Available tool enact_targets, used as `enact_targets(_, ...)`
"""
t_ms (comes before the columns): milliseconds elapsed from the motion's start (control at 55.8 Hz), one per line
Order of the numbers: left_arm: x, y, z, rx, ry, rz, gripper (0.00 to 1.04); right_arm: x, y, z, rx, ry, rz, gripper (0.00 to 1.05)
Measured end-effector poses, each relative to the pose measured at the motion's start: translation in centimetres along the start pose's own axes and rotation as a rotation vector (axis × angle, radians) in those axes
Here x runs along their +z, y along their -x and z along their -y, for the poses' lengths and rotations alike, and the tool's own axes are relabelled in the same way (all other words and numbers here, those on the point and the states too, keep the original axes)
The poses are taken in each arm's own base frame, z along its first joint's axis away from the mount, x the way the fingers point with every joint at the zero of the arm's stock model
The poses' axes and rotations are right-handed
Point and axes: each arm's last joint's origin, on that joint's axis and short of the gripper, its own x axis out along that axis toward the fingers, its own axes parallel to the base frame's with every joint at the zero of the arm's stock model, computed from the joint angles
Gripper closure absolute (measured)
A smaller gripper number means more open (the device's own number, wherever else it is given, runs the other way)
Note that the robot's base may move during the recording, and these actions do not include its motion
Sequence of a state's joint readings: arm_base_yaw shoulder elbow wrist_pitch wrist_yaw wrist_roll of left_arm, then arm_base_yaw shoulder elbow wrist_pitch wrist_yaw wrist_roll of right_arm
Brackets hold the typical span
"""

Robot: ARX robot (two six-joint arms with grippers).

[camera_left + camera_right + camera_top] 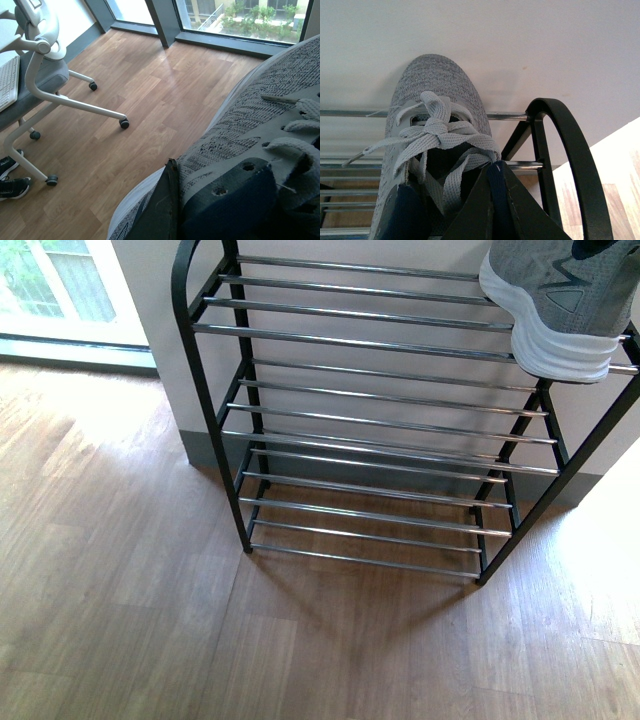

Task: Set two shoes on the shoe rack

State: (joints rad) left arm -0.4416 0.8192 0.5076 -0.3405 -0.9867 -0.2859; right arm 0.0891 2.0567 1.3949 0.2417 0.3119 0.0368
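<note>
Shoes number two, both grey knit with grey laces. One shoe (555, 300) is over the right end of the top tier of the single rack (183, 320). Its toe points to the wall and its white heel hangs past the front rod, beside the arched end. I cannot tell whether the sole rests on the rods. It has a dark triangular mark on its side. The right gripper (494, 172) is closed to a narrow pinch on that shoe's navy collar.

The rack has four tiers, and the top tier has four rods.

The left gripper (172, 175) holds the other shoe (260, 110) at its collar above the floor (150, 100), with one finger outside and its mate hidden. Nearby are one chair (45, 75) showing four castors, one keyboard (7, 80) and two black sneakers (12, 187).
</note>
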Motion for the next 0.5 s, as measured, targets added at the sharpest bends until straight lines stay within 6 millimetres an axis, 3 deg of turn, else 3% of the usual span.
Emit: enact_targets(502,0.0,0.0,0.0,0.000,0.000,0.000,1.04,0.3,0.7,2.6,-0.095,0.029,-0.063,1.04)
